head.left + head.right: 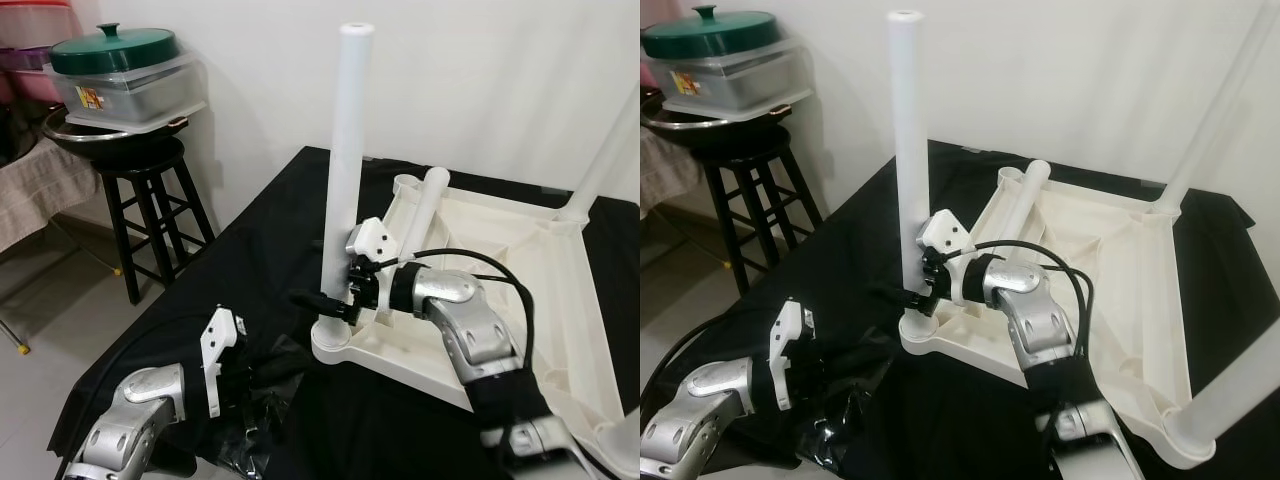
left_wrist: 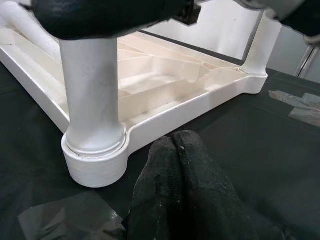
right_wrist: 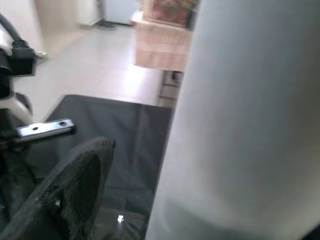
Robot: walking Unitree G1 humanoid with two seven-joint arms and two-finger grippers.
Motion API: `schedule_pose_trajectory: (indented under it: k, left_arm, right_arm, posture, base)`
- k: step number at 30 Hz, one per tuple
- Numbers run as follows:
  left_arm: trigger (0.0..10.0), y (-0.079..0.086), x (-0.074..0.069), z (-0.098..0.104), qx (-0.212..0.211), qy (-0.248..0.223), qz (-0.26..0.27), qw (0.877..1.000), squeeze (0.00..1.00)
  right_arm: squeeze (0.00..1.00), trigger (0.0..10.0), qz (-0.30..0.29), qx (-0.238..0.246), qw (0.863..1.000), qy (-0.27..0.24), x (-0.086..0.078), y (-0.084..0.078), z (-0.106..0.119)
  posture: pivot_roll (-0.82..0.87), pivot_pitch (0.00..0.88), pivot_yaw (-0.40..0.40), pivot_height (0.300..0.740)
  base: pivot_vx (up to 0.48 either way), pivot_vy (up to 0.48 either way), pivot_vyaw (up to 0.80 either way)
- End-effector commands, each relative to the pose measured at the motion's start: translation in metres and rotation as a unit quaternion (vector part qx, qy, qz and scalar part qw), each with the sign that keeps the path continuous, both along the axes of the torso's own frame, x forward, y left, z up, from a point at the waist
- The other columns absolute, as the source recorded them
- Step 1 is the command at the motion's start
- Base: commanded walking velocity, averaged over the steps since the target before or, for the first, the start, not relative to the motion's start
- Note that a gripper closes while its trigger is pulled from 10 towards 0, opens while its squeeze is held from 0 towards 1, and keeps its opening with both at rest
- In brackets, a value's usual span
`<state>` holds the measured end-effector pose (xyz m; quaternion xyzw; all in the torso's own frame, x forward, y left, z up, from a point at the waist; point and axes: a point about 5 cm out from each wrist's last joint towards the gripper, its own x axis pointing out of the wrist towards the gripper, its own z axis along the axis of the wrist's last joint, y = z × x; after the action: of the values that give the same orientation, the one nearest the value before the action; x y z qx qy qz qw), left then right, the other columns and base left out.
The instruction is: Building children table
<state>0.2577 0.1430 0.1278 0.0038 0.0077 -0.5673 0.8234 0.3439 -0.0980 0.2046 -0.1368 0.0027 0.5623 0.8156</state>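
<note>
You have a black wooden stool (image 1: 150,200) standing at the left, beside the white wall (image 1: 480,70). It carries a dark pan (image 1: 110,135), a clear lidded container (image 1: 125,90) and a green lid (image 1: 113,47), stacked.

The upturned children's table (image 1: 500,240) and its upright leg (image 1: 345,150) look like smooth, matt white plastic. A matt black cloth (image 1: 260,240) covers the worktop, with glossy crinkled clear film (image 1: 845,425) on it. The stool (image 1: 150,200) is dark wood.
</note>
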Motion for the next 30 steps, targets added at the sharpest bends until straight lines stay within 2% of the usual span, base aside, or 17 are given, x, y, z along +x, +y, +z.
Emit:
schedule_pose_trajectory:
  k: [1,2,3,6,7,16,19,22,25,26,27,28,29,30]
  left_arm:
    - [10.0,0.001,-0.002,-0.001,0.007,0.0,0.0,1.0,0.0]
    - [10.0,0.001,-0.002,-0.001,0.007,0.0,0.0,1.0,0.0]
    - [10.0,0.001,-0.002,-0.001,0.006,0.0,0.001,1.0,0.0]
    - [10.0,0.0,-0.002,-0.001,0.004,0.0,0.001,1.0,0.0]
    - [10.0,0.0,-0.002,0.0,0.003,0.0,0.001,1.0,0.0]
    - [10.0,0.001,-0.001,0.0,0.003,0.0,0.001,1.0,0.0]
    - [10.0,0.001,-0.001,0.001,0.003,0.0,0.0,1.0,0.0]
    - [10.0,0.002,-0.001,0.001,0.003,0.0,0.001,1.0,0.0]
    - [10.0,0.002,-0.001,0.002,0.002,0.0,0.001,1.0,0.0]
    - [10.0,0.004,-0.002,0.001,0.004,0.001,0.001,1.0,0.0]
    - [10.0,0.006,-0.002,0.001,0.005,0.001,0.001,1.0,0.0]
    - [10.0,0.006,-0.002,0.001,0.005,0.001,0.001,1.0,0.0]
    - [10.0,0.008,-0.002,0.0,0.008,0.003,0.0,1.0,0.0]
    - [10.0,0.008,-0.002,0.0,0.008,0.003,0.0,1.0,0.0]
  right_arm:
    - [0.0,10.0,0.03,-0.003,1.0,0.002,0.004,0.004,0.003]
    - [0.0,10.0,0.03,-0.003,1.0,0.002,0.004,0.004,0.003]
    - [0.0,0.0,0.04,-0.002,0.999,0.011,0.006,0.003,0.005]
    - [0.0,0.0,0.07,0.013,0.997,0.037,0.005,0.0,0.005]
    - [0.0,0.0,0.075,0.017,0.996,0.055,0.006,-0.006,0.0]
    - [0.0,0.0,0.067,0.035,0.994,0.073,0.006,-0.016,-0.016]
    - [0.0,0.0,0.003,0.057,0.995,0.081,0.001,-0.018,-0.033]
    - [0.0,0.0,-0.03,0.062,0.994,0.086,-0.005,-0.014,-0.042]
    - [0.0,0.0,-0.037,0.064,0.993,0.088,-0.008,-0.011,-0.045]
    - [0.0,0.0,-0.103,0.005,0.991,0.089,-0.033,0.026,-0.066]
    - [0.0,0.0,-0.202,-0.01,0.979,0.02,-0.043,0.034,-0.057]
    - [0.0,0.0,-0.202,-0.01,0.979,0.02,-0.043,0.034,-0.057]
    - [0.0,0.0,-0.3,0.001,0.953,-0.026,-0.045,0.028,-0.043]
    - [0.0,0.0,-0.3,0.001,0.953,-0.026,-0.045,0.028,-0.043]
  posture:
    - [0.0,0.0,-0.075,0.74]
    - [0.0,0.0,-0.075,0.74]
    - [0.0,0.0,-0.079,0.74]
    - [0.0,0.0,-0.079,0.74]
    - [0.0,0.0,-0.081,0.74]
    - [-0.01,0.0,-0.075,0.74]
    - [-0.02,0.0,-0.072,0.74]
    - [-0.03,0.0,-0.071,0.74]
    - [-0.03,0.0,-0.071,0.74]
    - [-0.04,0.0,-0.075,0.74]
    - [-0.05,0.0,-0.058,0.74]
    - [-0.05,0.0,-0.058,0.74]
    - [-0.06,0.0,-0.05,0.74]
    - [-0.06,0.0,-0.05,0.74]
  base:
    - [0.0,0.0,0.0]
    - [0.0,0.0,0.0]
    - [0.0,0.0,0.0]
    - [0.0,0.0,0.0]
    - [0.0,0.0,0.0]
    - [0.0,0.0,0.0]
    - [0.0,0.0,0.0]
    - [0.0,0.0,0.0]
    - [0.0,0.0,0.0]
    - [0.0,0.0,0.0]
    - [0.0,0.0,0.0]
    - [0.0,0.0,0.0]
    - [0.0,0.0,0.0]
    - [0.0,0.0,0.0]
